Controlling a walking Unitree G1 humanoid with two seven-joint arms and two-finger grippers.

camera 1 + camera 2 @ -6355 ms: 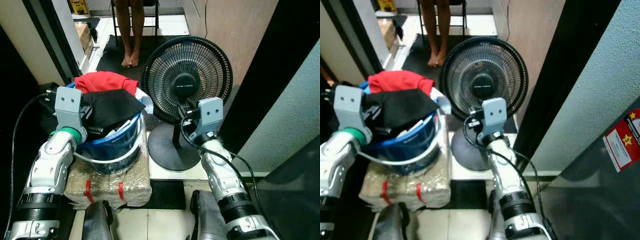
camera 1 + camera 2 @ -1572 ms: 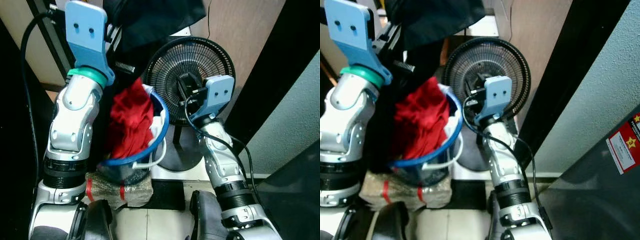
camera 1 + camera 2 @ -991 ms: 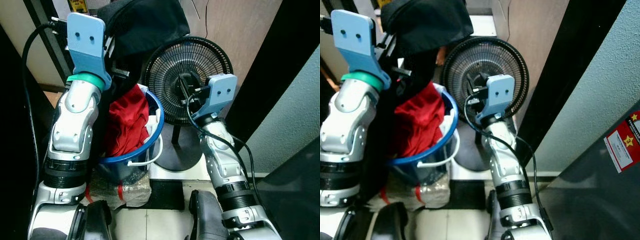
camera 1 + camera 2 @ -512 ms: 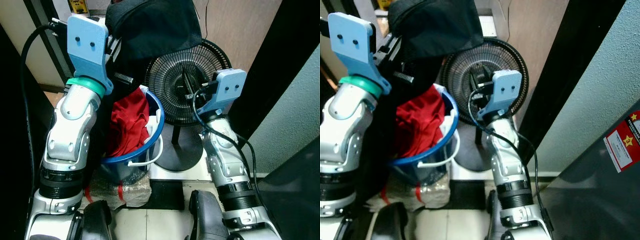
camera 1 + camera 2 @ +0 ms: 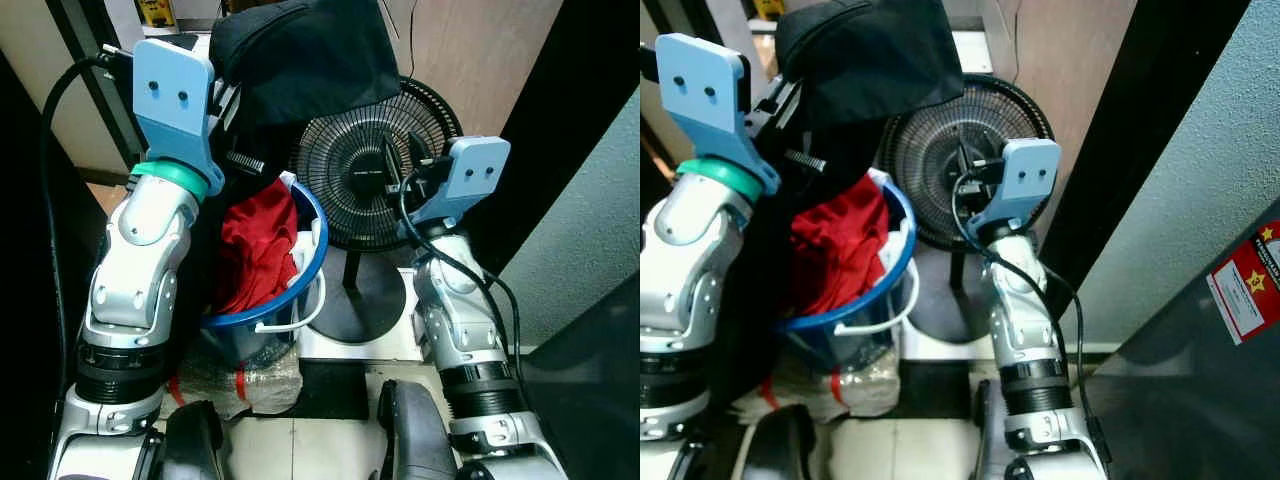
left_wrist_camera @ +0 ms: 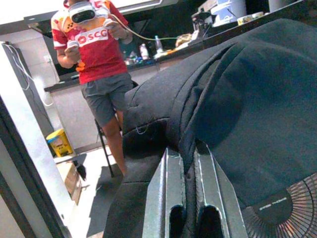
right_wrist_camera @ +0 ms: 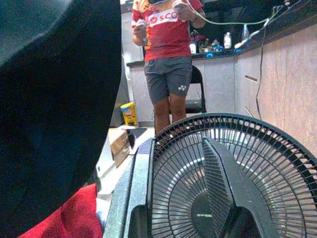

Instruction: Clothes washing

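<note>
My left gripper [image 6: 187, 151] is raised high and shut on a black garment [image 5: 300, 60], which hangs in folds above the blue bucket [image 5: 315, 270]. A red garment [image 5: 255, 250] and some white cloth lie inside the bucket, which leans to one side. My right gripper [image 5: 402, 160] stands open and holds nothing, just in front of the black fan's grille [image 5: 340, 170]. In the right wrist view its two fingers [image 7: 220, 178] frame the fan, with the black garment [image 7: 54, 99] beside them.
The bucket rests on a plastic-wrapped bundle [image 5: 245, 375] on the floor. The fan's round base [image 5: 360, 300] sits beside it. A dark door frame [image 5: 540, 130] and a grey wall [image 5: 590, 230] close the right side. A person [image 7: 168, 54] stands further back.
My left gripper has lifted the black garment out of the bucket and holds it high; the bucket now leans. My right gripper has risen in front of the fan.
</note>
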